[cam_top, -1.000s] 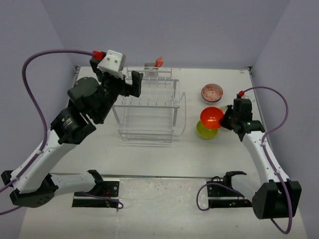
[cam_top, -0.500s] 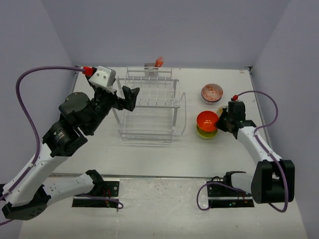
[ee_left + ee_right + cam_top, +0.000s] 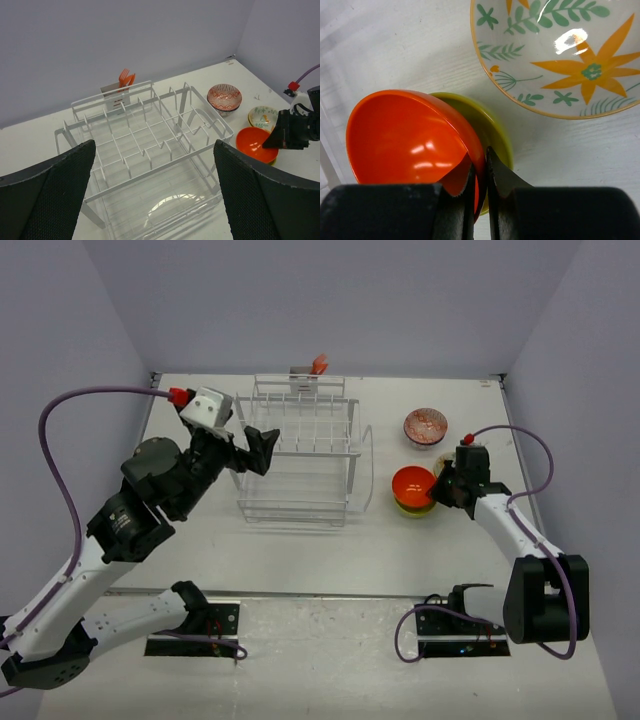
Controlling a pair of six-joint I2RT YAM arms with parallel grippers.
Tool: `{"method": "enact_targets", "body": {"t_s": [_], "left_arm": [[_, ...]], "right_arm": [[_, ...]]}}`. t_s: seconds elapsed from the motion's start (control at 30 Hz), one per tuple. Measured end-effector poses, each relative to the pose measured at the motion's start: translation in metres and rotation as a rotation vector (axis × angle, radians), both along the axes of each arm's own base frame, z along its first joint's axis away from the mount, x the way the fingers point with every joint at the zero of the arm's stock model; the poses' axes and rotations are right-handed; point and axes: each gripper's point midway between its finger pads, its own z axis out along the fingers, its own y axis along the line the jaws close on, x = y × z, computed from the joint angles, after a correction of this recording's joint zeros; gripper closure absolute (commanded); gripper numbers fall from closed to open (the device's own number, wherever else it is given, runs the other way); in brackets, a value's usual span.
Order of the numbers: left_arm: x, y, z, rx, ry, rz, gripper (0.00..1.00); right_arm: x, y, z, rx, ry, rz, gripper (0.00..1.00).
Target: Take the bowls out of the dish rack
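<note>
No word, brand, number or sign could be read in any of the views; a small grey cutlery holder stood at the back edge of the dish rack (image 3: 145, 150); it showed a few dark slots in the left wrist view; in the top view the same holder (image 3: 301, 371) was only a tiny patch, with nothing legible on it.
</note>
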Motion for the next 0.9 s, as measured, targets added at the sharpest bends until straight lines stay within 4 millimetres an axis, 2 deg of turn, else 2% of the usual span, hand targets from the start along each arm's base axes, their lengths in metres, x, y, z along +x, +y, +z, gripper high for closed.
{"method": "enact_targets", "body": {"t_s": [0.2,0.53,0.6,0.73,0.9], "left_arm": [[0.001,-0.004,-0.016,0.019,0.028,-0.01,0.0],[0.001,-0.006,-0.017,0.019,0.029,-0.02,0.0],[0.001,-0.006,-0.018,0.02,0.031,-0.016,0.0],[0.005,-0.008,-0.026,0.032,0.046,-0.008,0.0],[0.009,-0.013,-0.037,0.043,0.073,-0.006,0.0]], "right_arm": [[-0.001,-0.004,0.003,0.0,-0.007,-0.012,0.77],[-0.009,-0.008,0.014,0.0,-0.039,-0.026,0.71],[-0.011,-0.009,0.022,-0.001,-0.063,-0.029,0.71],[-0.014,-0.01,0.036,-0.003,-0.108,-0.033,0.88],[-0.016,-0.011,0.028,-0.004,-0.074,-0.036,0.89]]}}
